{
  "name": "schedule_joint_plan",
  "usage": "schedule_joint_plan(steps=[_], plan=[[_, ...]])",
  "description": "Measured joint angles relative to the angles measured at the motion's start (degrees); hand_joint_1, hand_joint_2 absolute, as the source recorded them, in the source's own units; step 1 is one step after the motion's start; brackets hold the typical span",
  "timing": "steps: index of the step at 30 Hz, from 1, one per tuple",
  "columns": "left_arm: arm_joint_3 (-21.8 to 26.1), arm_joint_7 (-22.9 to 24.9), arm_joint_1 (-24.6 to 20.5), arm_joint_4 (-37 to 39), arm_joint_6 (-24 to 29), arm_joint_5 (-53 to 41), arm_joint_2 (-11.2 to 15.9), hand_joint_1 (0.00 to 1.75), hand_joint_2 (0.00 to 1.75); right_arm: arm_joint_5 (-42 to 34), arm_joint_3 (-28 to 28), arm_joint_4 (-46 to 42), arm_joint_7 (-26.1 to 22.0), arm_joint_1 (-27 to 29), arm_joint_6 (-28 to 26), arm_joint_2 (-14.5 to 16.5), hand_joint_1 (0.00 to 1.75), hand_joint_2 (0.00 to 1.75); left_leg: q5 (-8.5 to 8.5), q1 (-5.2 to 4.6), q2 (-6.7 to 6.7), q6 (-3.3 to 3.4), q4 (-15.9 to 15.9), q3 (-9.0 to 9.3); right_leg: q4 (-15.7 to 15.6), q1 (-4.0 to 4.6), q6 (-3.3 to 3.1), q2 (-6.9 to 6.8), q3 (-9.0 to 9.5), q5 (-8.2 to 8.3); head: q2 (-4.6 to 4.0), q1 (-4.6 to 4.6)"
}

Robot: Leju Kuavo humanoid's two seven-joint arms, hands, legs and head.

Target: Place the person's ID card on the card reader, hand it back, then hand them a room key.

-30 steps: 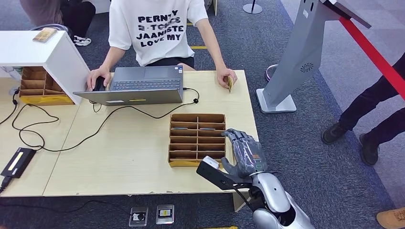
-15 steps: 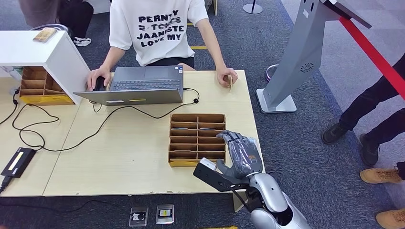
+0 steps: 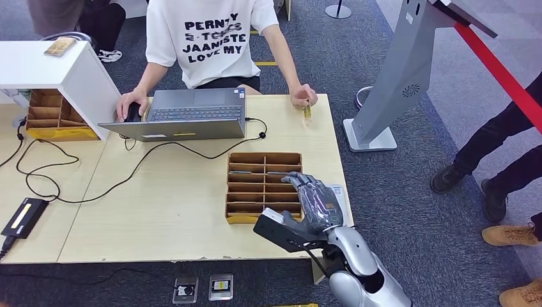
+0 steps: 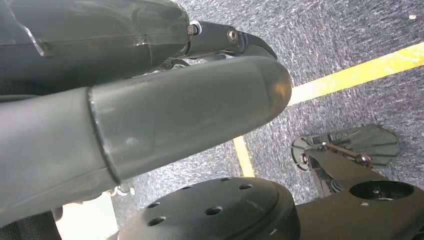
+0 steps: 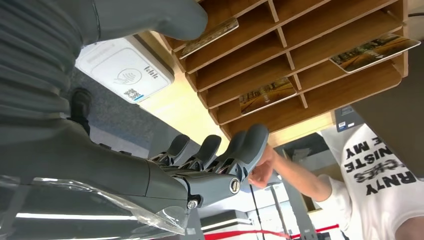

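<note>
Over the near right corner of the table (image 3: 160,211), the right hand (image 3: 314,203) hovers with fingers spread and nothing in it, above the wooden slotted organizer (image 3: 263,185) and the white card reader (image 5: 125,67) just beside it. Across the table, the person's hand (image 3: 301,97) pinches the ID card (image 3: 308,112) upright. The left hand (image 4: 150,110) is spread open.

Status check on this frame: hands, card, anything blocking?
Right hand open, empty, over wooden card tray. Person's hand holds the ID card at table edge. Nothing blocking.
</note>
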Motion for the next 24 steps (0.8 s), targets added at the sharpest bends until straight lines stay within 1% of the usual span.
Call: schedule_joint_plan(steps=[8,24], plan=[[0.04,0.00,0.00,0.00,0.21,0.10,-0.02,0.00,0.00,-1.31,0.28,4.51,-0.87,-1.52,-0.69,0.82,0.51,1.75,0.00,0.00,-0.01,0.00,0.00,0.00,0.00,0.00,0.00,0.00,0.00,0.00,0.00,-0.01],[0.10,0.00,0.02,0.00,0.62,0.76,-0.03,0.00,0.00,-3.12,0.61,10.26,-2.37,-3.52,-1.64,1.88,0.54,1.75,0.00,0.00,-0.01,0.00,0.00,0.00,0.00,0.00,0.00,-0.01,0.00,0.00,0.00,0.01]])
